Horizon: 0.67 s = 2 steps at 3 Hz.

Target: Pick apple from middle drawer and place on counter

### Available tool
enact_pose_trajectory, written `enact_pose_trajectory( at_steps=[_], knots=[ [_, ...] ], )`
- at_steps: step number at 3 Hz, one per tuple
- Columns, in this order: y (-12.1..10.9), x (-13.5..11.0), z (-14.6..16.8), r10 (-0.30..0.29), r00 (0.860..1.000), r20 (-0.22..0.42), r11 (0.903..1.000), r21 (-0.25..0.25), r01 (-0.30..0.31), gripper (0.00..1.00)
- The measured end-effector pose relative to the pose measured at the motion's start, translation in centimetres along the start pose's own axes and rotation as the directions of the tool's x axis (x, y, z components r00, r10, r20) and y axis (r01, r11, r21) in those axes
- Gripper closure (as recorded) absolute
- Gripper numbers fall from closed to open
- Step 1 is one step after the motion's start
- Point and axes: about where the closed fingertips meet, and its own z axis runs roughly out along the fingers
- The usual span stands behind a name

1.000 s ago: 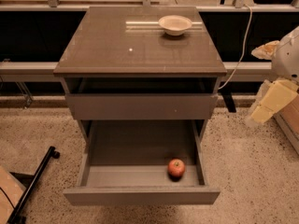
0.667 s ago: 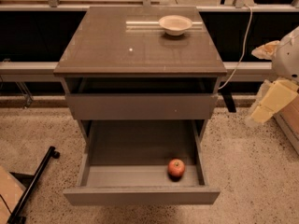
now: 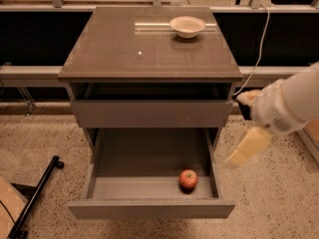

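Note:
The apple (image 3: 188, 179), small and red, lies in the open middle drawer (image 3: 149, 209), near its front right corner. The drawer is pulled well out below the cabinet's closed upper drawer front (image 3: 149, 113). The counter (image 3: 124, 49) is the glossy grey-brown top slab with a tiny white speck. My gripper (image 3: 247, 146) hangs at the right of the cabinet on the white arm, level with the drawer opening. It is apart from the apple, to the apple's right and a little above it, outside the drawer's right wall.
A shallow white bowl (image 3: 187, 26) stands on the back right of the counter. A white cable (image 3: 259, 49) hangs behind the cabinet at the right. A black pole (image 3: 35, 193) lies on the speckled floor at the lower left.
My arm and gripper have moved left and down, from beside the upper drawer front towards the right side of the open drawer. The apple and bowl have not moved.

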Motion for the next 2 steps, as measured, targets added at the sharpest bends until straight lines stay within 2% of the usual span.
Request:
enact_pose_trajectory(
  at_steps=[1, 2],
  knots=[
    [1.0, 1.08, 6.94, 0.017, 0.999, 0.03, 0.9998, 0.008, -0.017, 0.0],
    [1.07, 1.08, 6.97, 0.017, 0.999, 0.029, 0.9998, 0.006, -0.017, 0.0]
  ],
)
